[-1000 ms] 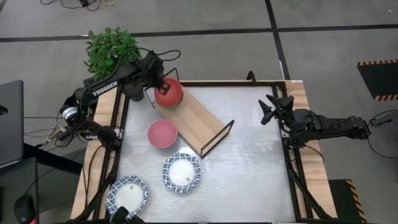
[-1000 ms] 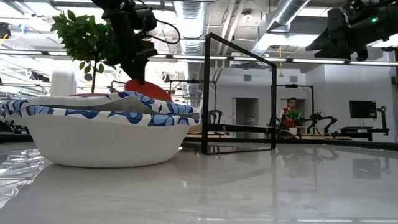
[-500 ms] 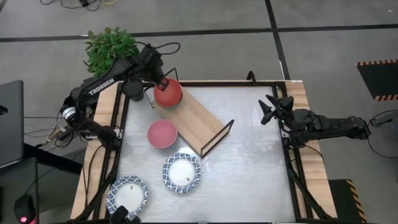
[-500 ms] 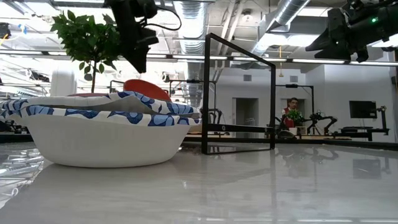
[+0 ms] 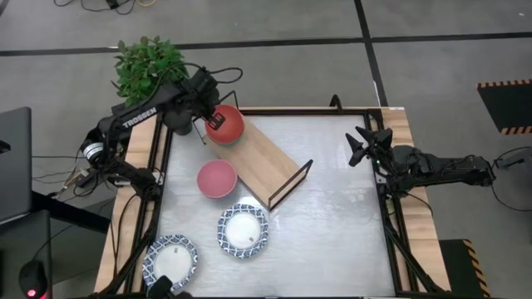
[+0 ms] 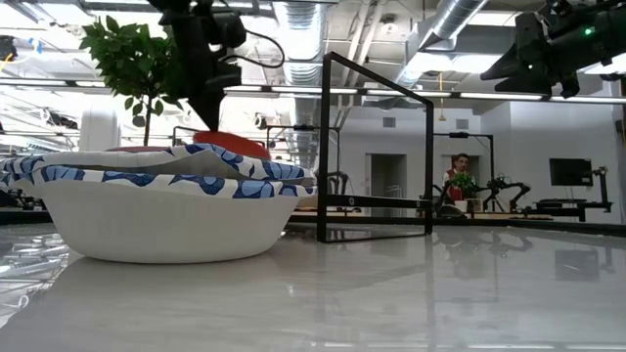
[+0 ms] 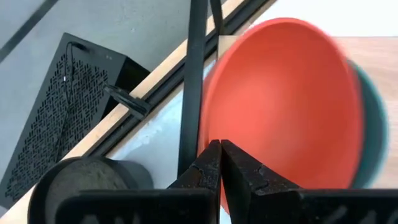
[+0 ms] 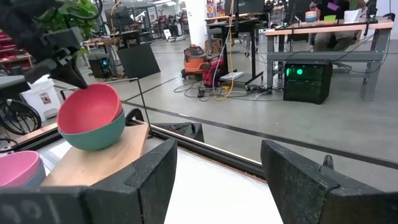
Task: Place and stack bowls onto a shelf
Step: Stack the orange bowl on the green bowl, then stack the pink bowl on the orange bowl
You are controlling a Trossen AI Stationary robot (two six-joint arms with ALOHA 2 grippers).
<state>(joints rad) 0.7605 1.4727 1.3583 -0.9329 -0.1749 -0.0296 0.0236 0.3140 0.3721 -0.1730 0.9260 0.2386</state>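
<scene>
Left gripper hangs over the red bowl at the 11 o'clock corner of the desk. Its fingers are pressed fully together with the bowl's thin rim between them; the tips sit at the bowl's rim in the left wrist view.

The red bowl is nested in a teal bowl, and the pair stands on the far end of the shelf, a light-wood board lying on the diagonal from 11 o'clock toward the desk's centre.

A pink bowl rests on the desk just beside the shelf, at 9 o'clock. Two blue-and-white patterned bowls lie at 7 o'clock: one near the shelf's lower end, the other at the desk's corner.

Right gripper waits at the 2 o'clock edge, fingers spread wide and empty.

A potted plant stands off the desk beyond the left arm.
</scene>
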